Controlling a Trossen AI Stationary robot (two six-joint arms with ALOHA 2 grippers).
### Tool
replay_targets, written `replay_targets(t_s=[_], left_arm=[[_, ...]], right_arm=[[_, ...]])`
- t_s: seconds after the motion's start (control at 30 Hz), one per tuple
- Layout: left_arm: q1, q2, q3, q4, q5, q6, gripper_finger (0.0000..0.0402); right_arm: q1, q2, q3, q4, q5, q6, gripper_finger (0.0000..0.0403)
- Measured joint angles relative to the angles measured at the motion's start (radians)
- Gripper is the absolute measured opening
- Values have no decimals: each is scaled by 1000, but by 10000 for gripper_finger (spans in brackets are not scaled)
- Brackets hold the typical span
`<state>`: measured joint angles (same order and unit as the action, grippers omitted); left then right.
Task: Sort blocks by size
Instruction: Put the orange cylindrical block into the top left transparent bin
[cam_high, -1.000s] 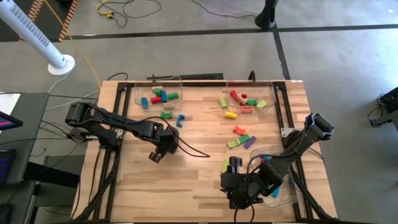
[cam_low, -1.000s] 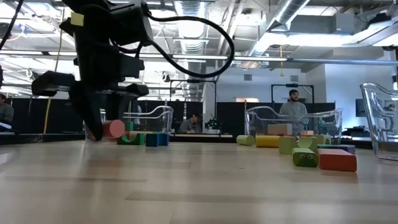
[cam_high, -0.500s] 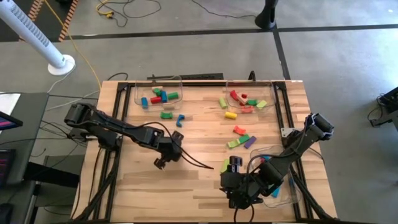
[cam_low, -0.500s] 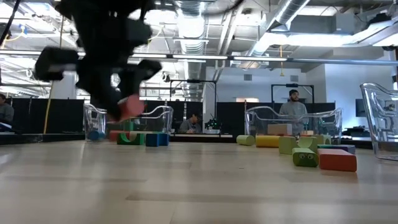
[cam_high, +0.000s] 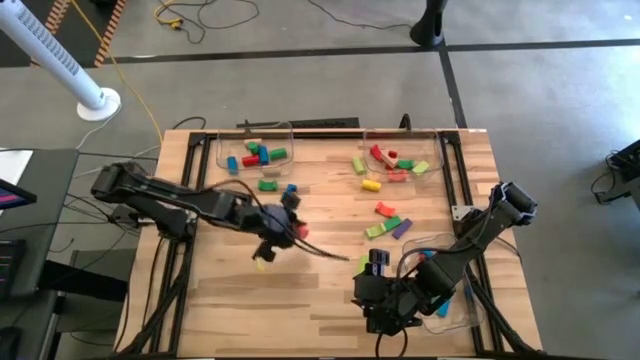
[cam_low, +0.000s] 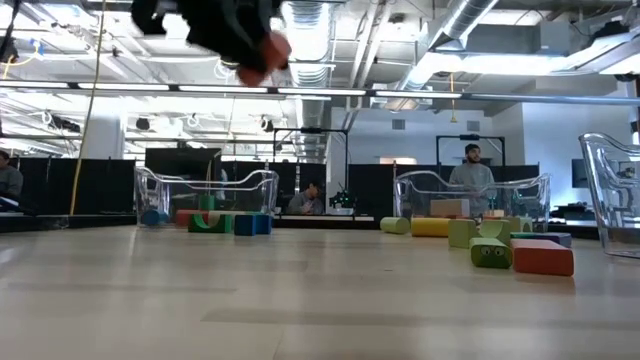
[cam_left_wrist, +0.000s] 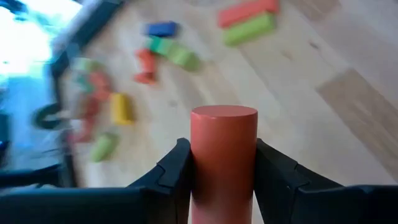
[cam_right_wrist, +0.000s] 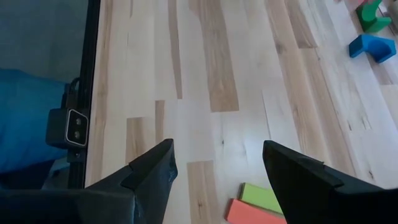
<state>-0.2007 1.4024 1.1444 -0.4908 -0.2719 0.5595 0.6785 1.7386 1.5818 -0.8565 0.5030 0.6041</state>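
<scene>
High view shows the left gripper further toward the table's middle than a second ago, when it sat lower and nearer its own side; the low view bears this out, with the gripper then down at the wood and now lifted to the top of the picture, a red cylinder carried up with it. In the left wrist view that cylinder stands upright between the fingers, the jaws narrowed and gripping both its sides. One block is off the table and travelling, likely toward a group or tray of its size, though which one cannot be told. The left arm reaches out long and raised from its base. The right gripper waits at the near right corner, jaws wide with nothing between them, beside a green block and an orange block.
</scene>
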Motion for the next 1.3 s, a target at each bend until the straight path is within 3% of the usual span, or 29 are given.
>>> replay_targets(t_s=[0.37,0.6,0.87,1.3], left_arm=[[194,-335,1,-69,-32,-113,123],[381,-441,-38,-88,-107,-128,123],[672,-427,-112,-32,-53,-115,123],[1009,-200,-150,62,135,-119,126]], right_arm=[[0,0,0,4,28,-2,274],[-8,0,0,12,29,-1,274],[-13,0,0,24,29,0,274],[-13,0,0,31,42,23,274]])
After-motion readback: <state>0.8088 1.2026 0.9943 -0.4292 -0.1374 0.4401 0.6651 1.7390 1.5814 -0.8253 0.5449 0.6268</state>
